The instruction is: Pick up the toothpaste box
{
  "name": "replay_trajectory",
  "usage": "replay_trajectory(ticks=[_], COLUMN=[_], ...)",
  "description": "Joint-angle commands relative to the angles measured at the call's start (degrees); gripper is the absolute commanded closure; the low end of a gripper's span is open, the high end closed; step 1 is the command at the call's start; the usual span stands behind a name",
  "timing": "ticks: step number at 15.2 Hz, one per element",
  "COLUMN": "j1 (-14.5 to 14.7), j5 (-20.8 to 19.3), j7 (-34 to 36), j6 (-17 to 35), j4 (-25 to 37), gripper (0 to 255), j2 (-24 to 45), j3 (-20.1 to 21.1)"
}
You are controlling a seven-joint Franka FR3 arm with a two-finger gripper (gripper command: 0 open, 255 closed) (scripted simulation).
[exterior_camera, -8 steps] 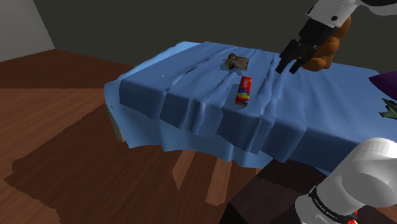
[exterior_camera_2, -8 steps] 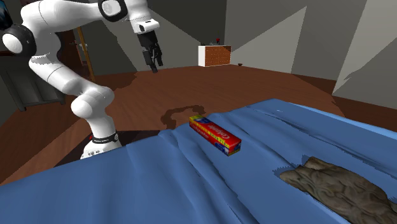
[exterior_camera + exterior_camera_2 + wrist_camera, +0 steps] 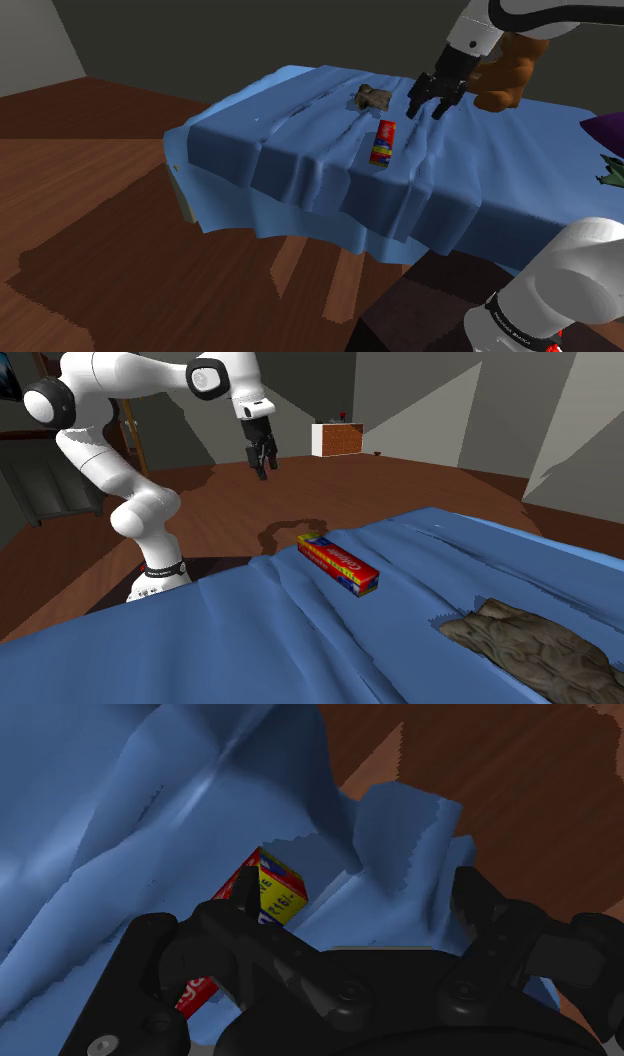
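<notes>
in the shoulder view the toothpaste box (image 3: 384, 142), red with a yellow and blue end, lies flat on the blue-covered bed (image 3: 300, 120), close to where the cover drops over the near side. its long axis runs nearly up and down the picture, toward that drop. the gripper (image 3: 433, 102) hangs in the air above the bed, up and to the right of the box and apart from it, its two fingers spread and pointing down. a crumpled brown thing (image 3: 373, 96) lies further up the bed, on the box's other side. in the second exterior view the box (image 3: 340, 565) sits near the edge of the bed (image 3: 250, 642) that faces the arm's stand, its long axis slanting from upper left to lower right. the gripper (image 3: 265, 460) hovers well above it and off to the view's left, with nothing between the fingers. in the wrist view the gripper (image 3: 358, 889) is wide open and empty. the box (image 3: 270, 894) shows its yellow end beside one finger, partly hidden behind it, not in the gap, and its length runs slantwise to the line between the fingers. as a judgement, the coming move turns on shifting sideways to centre the box in the gap, turning the wrist so the fingers close across its narrow width, then going down.
</notes>
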Motion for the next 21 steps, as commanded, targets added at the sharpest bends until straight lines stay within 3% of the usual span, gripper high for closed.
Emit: replay_trajectory(ticks=[1, 11, 21], j1=[-0.9, -4.6, -7.5], j5=[-0.6, -3.7, -6.0], j7=[1.4, 10.0, 17.7], j6=[2.2, 9.1, 10.7], j4=[1.8, 11.3, 25.2], gripper=[0, 0, 0], j2=[4.7, 25.1, 44.9], j3=[-0.1, -0.5, -3.2])
